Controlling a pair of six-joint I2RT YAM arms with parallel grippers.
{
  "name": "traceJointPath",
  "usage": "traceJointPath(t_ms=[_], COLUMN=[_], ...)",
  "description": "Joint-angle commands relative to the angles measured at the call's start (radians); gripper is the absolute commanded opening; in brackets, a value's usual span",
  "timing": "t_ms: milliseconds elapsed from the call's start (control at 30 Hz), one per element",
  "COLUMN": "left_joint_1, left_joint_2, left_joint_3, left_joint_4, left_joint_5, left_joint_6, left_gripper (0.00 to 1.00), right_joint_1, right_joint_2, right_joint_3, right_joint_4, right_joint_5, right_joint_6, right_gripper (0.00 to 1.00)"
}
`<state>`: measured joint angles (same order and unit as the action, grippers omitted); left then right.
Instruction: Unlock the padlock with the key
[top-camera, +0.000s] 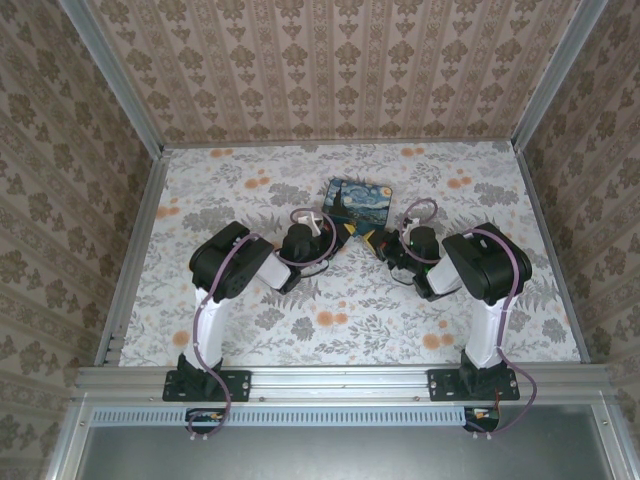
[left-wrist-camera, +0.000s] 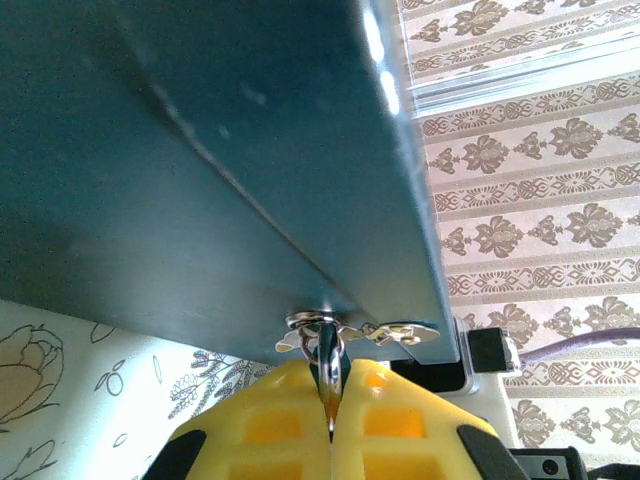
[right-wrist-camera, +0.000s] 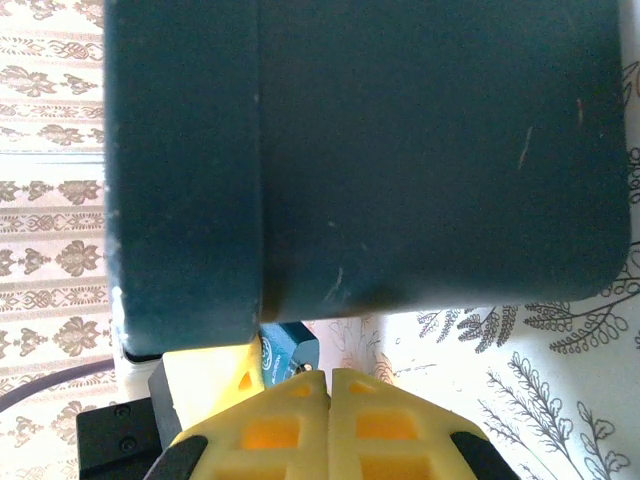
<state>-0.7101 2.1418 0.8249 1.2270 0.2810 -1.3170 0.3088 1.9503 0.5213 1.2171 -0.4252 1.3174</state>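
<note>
Left tool (left-wrist-camera: 330, 390) is pinched shut on a small dark metal piece, which I take to be the padlock (left-wrist-camera: 328, 360). It hangs just under the silver clasp (left-wrist-camera: 395, 333) at the edge of the blue tin (left-wrist-camera: 200, 150). Right tool (right-wrist-camera: 330, 385) has its fingers pressed together; whether the key lies between them I cannot tell. To do this well, hold the lock steady and line the key up with the keyway before turning. The desk (top-camera: 350, 330) wears a floral cloth, and patterned wallpaper (top-camera: 330, 60) closes three sides.
</note>
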Motion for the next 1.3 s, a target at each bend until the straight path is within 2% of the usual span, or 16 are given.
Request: traceJointPath(t_ms=[0, 300, 533, 733, 967, 1133, 1267], left_joint_1=[-0.012, -0.031, -0.066, -0.081, -0.084, -0.084, -0.084], left_joint_2=[-0.048, -0.05, -0.055, -0.057, -0.056, -0.056, -0.056], left_joint_3=[0.003, 0.016, 0.04, 0.04, 0.043, 0.045, 0.042], left_joint_4=[0.062, 0.068, 0.068, 0.072, 0.071, 0.069, 0.072], left_joint_5=[0.01, 0.0, -0.007, -0.029, -0.019, -0.008, -0.003], left_joint_6=[-0.013, -0.068, -0.124, -0.157, -0.163, -0.166, -0.172], left_gripper=[0.0, 0.0, 0.0, 0.0, 0.0, 0.0, 0.0], right_joint_1=[0.007, 0.012, 0.042, 0.042, 0.028, 0.009, 0.006], right_joint_2=[0.016, 0.041, 0.006, -0.015, -0.037, -0.104, -0.151], right_joint_3=[0.023, 0.02, 0.043, 0.062, 0.089, 0.14, 0.166], right_joint_4=[-0.009, 0.088, 0.126, 0.122, 0.114, -0.098, -0.261], right_joint_5=[0.016, 0.044, 0.064, 0.1, 0.054, -0.027, -0.024], right_joint_6=[0.003, 0.001, -0.106, -0.046, 0.017, -0.16, -0.328], right_gripper=[0.0, 0.0, 0.0, 0.0, 0.0, 0.0, 0.0])
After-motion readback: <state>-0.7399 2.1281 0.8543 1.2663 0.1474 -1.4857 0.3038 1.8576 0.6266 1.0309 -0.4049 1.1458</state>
